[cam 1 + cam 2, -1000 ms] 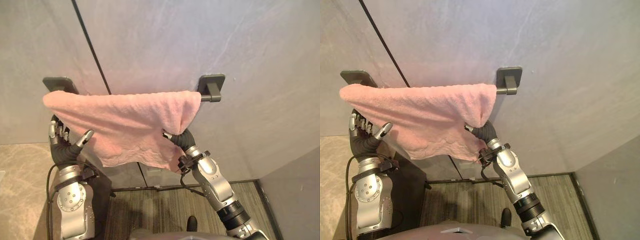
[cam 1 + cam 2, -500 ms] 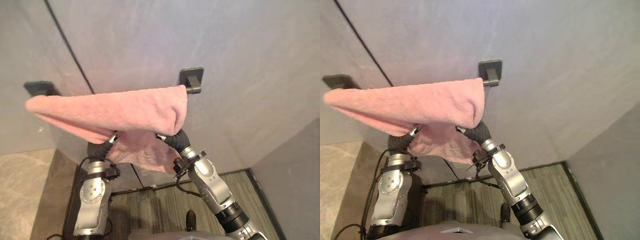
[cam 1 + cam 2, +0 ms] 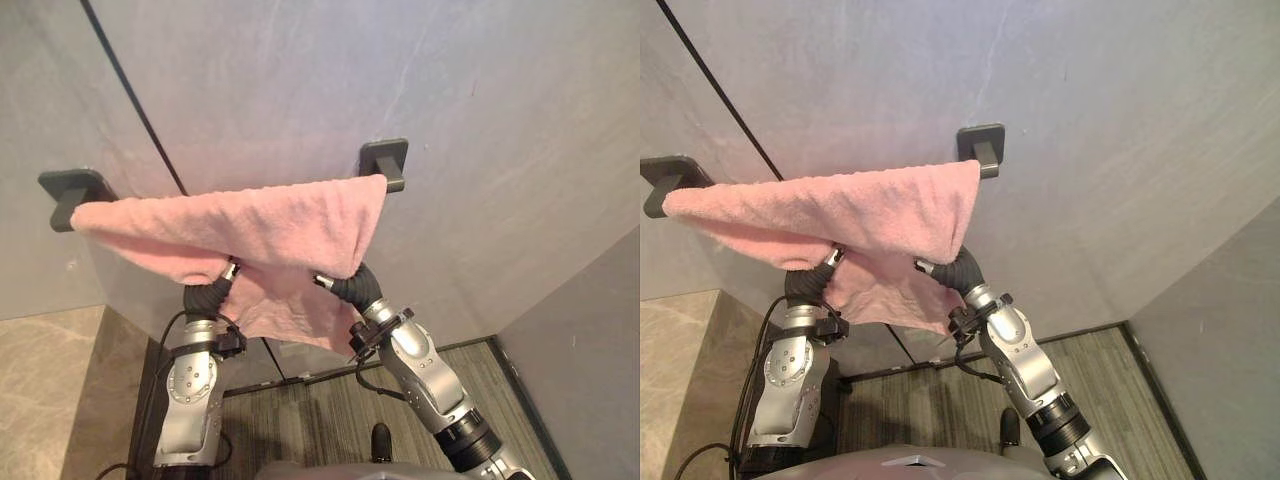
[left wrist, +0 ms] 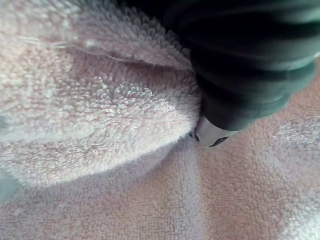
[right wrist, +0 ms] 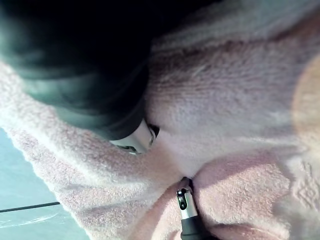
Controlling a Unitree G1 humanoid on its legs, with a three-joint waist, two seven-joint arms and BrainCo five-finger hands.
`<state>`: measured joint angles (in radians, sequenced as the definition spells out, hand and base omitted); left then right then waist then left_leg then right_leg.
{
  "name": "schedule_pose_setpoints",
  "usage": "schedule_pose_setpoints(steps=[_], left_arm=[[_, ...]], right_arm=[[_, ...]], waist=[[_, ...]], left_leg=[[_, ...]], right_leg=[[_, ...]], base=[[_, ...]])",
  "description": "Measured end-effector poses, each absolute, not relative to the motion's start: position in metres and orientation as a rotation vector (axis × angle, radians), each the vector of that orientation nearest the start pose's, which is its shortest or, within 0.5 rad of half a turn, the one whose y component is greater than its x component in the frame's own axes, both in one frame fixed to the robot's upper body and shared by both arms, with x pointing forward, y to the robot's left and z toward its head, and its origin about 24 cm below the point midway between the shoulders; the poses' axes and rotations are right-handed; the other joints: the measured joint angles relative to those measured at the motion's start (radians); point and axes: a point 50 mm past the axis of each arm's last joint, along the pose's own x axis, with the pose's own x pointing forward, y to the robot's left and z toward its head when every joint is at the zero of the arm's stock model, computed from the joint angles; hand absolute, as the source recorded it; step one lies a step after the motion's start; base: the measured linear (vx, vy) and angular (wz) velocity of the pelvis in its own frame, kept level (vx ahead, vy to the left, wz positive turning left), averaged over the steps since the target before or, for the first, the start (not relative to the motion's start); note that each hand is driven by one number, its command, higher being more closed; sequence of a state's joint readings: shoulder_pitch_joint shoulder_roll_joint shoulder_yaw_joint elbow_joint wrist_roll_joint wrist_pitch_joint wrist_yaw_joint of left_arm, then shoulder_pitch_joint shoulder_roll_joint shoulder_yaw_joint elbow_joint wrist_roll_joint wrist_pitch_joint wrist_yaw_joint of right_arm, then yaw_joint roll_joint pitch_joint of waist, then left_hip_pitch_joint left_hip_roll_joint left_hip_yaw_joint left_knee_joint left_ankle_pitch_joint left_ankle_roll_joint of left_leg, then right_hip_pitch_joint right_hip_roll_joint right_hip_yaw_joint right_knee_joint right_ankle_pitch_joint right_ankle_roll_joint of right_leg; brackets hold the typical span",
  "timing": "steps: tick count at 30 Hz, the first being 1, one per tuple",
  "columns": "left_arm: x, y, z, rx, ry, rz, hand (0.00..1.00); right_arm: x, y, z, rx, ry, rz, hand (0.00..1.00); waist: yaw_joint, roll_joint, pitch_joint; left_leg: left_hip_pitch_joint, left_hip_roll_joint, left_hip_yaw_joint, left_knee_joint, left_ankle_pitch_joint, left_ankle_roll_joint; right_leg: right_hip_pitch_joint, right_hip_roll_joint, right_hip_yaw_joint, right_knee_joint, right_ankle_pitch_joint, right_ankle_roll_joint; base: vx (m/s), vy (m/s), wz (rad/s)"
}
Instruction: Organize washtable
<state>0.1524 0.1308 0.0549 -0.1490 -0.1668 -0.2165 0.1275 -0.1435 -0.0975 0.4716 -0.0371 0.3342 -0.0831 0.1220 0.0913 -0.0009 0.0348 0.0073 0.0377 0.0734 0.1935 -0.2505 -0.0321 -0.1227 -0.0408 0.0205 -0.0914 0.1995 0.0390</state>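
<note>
Towel [image 3: 270, 225] edge dropped; fluffy pink terry apparently hides left hand [image 4: 235, 75], right hand [image 5: 85, 65].

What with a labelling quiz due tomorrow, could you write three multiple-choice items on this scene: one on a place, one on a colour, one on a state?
1. Where is the towel?
A. Heaped on the floor
B. Stretched between the two wall brackets
C. Folded on a shelf

2. What colour is the towel?
A. Pink
B. White
C. Blue

3. How do the robot's hands stand?
A. Both hang clear beside the towel
B. One grips a bottle
C. Both reach up under the towel

Answers:
1 B, its top edge runs from one dark bracket to the other.
2 A, its terry pile is pink, close up as well.
3 C, the left hand and right hand go up into its hanging folds.
</note>
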Motion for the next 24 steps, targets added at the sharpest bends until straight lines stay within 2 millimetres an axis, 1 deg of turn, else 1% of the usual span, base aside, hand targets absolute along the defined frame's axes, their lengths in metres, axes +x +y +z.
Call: schedule_pose_setpoints(steps=[3, 10, 14, 24], left_arm=[[0.217, 0.2, 0.064, -0.019, -0.217, 0.209, 1.0], [0.218, 0.197, 0.064, -0.013, -0.215, 0.168, 1.0], [0.218, 0.193, 0.063, -0.008, -0.21, 0.158, 1.0], [0.221, 0.188, 0.064, -0.041, -0.216, 0.148, 1.0]], right_arm=[[0.248, -0.043, 0.078, 0.218, -0.145, 0.624, 1.0], [0.258, -0.056, 0.07, 0.232, -0.115, 0.523, 1.0], [0.261, -0.063, 0.071, 0.207, -0.122, 0.492, 1.0], [0.267, -0.071, 0.074, 0.183, -0.145, 0.419, 1.0]], waist=[[0.001, 0.0, -0.001], [0.002, 0.0, -0.001], [0.003, -0.001, -0.001], [0.002, 0.0, -0.001]], left_leg=[[0.0, 0.0, -0.006, -0.002, 0.002, -0.002], [0.006, -0.001, -0.014, -0.002, 0.003, -0.001], [0.008, -0.002, -0.024, -0.003, 0.003, -0.001], [0.008, -0.007, -0.031, -0.005, 0.003, -0.001]], right_leg=[[0.0, 0.001, -0.006, 0.0, -0.001, 0.001], [0.013, -0.001, -0.012, 0.0, -0.004, 0.004], [0.018, -0.002, -0.02, 0.0, -0.008, 0.007], [0.02, -0.007, -0.024, 0.0, -0.014, 0.012]], base=[[0.01, -0.009, 0.05], [0.0, 0.001, 0.03], [0.0, 0.0, 0.08], [0.0, 0.001, 0.01]])
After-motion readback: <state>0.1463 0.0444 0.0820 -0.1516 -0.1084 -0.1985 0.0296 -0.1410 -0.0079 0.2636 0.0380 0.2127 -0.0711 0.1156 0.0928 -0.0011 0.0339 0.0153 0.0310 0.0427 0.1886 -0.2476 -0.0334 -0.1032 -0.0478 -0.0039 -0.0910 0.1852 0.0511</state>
